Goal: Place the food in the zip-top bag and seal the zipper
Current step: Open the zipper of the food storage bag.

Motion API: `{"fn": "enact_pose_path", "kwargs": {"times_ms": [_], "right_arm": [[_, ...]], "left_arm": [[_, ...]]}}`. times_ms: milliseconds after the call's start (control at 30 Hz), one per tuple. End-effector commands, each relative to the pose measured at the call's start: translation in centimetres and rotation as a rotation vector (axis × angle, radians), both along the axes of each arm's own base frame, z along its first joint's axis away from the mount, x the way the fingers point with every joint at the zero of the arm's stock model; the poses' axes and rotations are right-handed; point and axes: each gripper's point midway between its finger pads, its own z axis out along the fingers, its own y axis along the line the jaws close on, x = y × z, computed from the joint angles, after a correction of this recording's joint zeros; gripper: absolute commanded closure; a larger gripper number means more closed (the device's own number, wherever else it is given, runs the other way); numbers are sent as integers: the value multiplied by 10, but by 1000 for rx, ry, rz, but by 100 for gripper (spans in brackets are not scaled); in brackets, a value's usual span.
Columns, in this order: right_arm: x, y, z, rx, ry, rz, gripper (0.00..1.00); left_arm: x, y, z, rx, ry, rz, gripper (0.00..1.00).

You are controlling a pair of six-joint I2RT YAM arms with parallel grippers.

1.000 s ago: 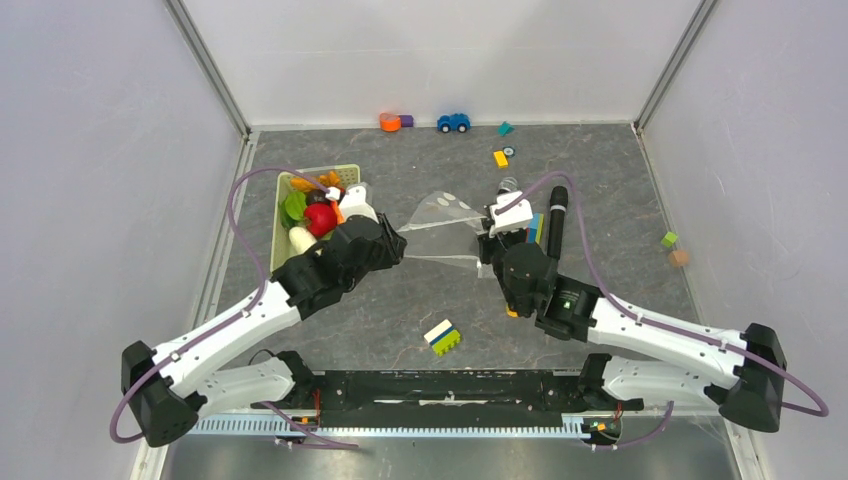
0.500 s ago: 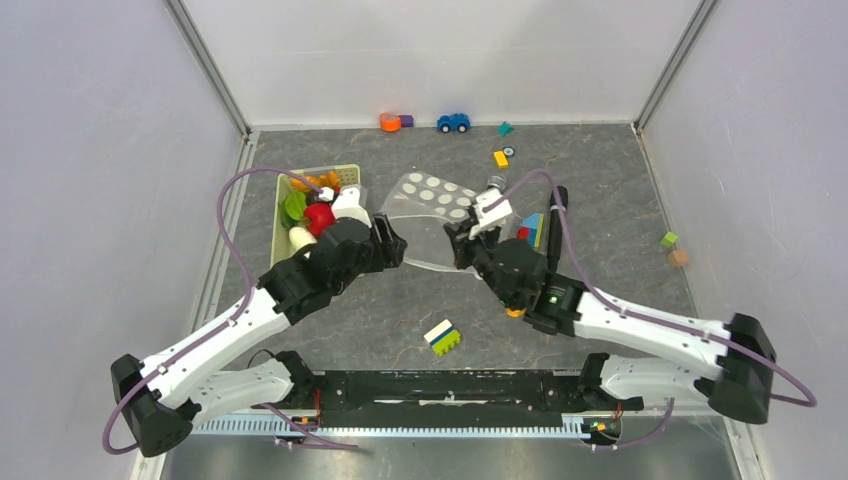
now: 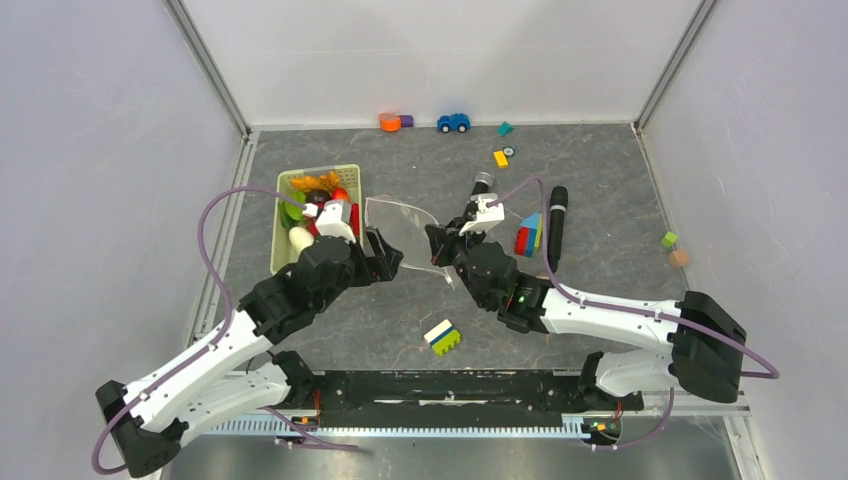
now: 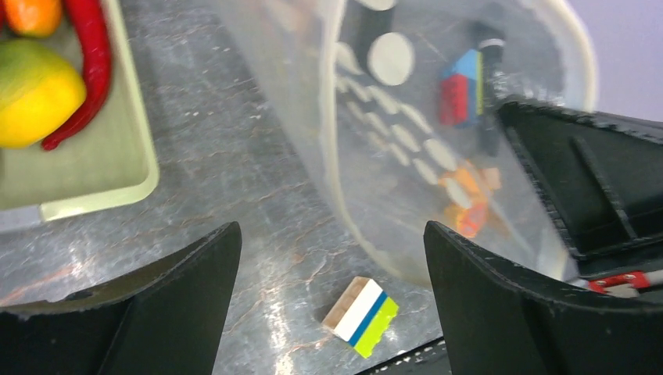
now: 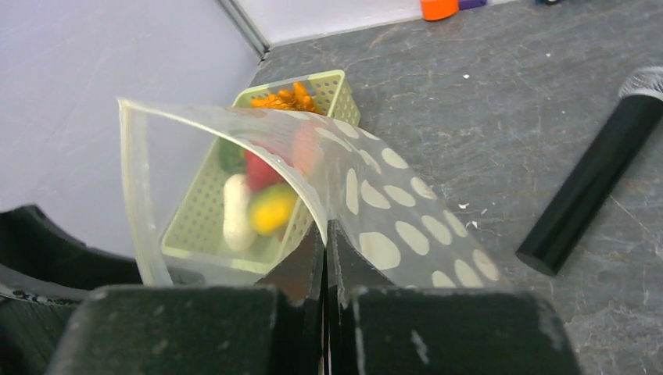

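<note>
The clear zip-top bag [image 3: 402, 224] with pale dots is held up off the table by my right gripper [image 5: 326, 234], which is shut on its edge. Its whitish zipper [image 5: 131, 187] curves around the open mouth. My left gripper [image 4: 332, 234] is open just left of the bag [image 4: 414, 117], touching nothing. The food lies in the pale green basket [image 3: 280, 200]: a red chili [image 4: 90, 62], a yellow-green fruit [image 4: 35, 90], and a white piece [image 5: 234, 211] seen through the bag [image 5: 367, 195].
A white, blue and lime block [image 3: 443, 337] lies in front of the grippers. A red and blue block stack [image 3: 527, 235] and a black cylinder [image 3: 556, 225] lie to the right. A toy car [image 3: 453, 122] and small blocks sit along the back wall.
My left gripper has opened and let go of the bag. My right gripper has carried the bag left toward the basket, and the bag now hangs from it alone.
</note>
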Motion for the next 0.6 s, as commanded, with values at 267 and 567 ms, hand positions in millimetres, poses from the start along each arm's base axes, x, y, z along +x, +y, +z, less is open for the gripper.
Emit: {"fn": "enact_pose_path", "kwargs": {"times_ms": [267, 567], "right_arm": [[9, -27, -40, 4, 79, -177, 100], [15, -49, -60, -48, 121, -247, 100]], "left_arm": [[31, -20, -41, 2, 63, 103, 8], [57, -68, -89, 78, 170, 29, 47]]}}
